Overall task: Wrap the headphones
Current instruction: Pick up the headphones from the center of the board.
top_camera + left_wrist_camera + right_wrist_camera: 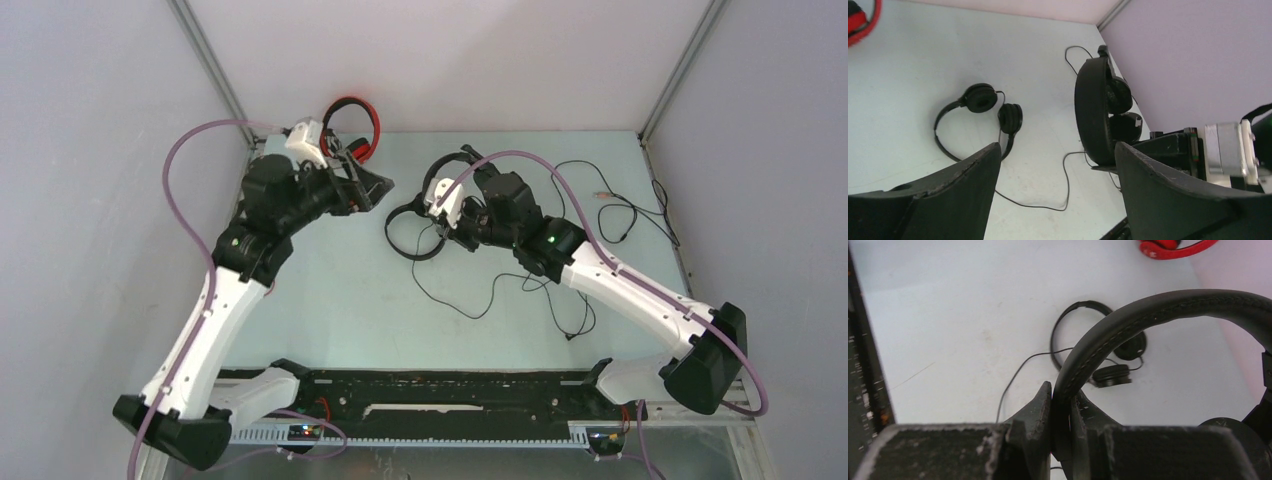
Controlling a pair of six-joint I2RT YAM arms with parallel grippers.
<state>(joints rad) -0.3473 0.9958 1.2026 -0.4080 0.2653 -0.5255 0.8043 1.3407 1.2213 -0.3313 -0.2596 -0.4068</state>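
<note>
My right gripper (455,220) is shut on the headband of a black headset (446,166) and holds it upright above the table. In the right wrist view the band (1148,310) is pinched between my fingers (1040,405). A second black headset (402,222) lies flat just left of it, and also shows in the left wrist view (979,107) and the right wrist view (1098,347). A red headset (352,128) lies at the back left. My left gripper (372,187) is open and empty, hovering left of the black headsets, facing the held one (1098,110).
Thin black cables (480,300) trail loosely over the middle of the table and loop at the back right (620,210). Grey walls and metal corner posts (210,60) enclose the table. A black rail (430,385) runs along the near edge.
</note>
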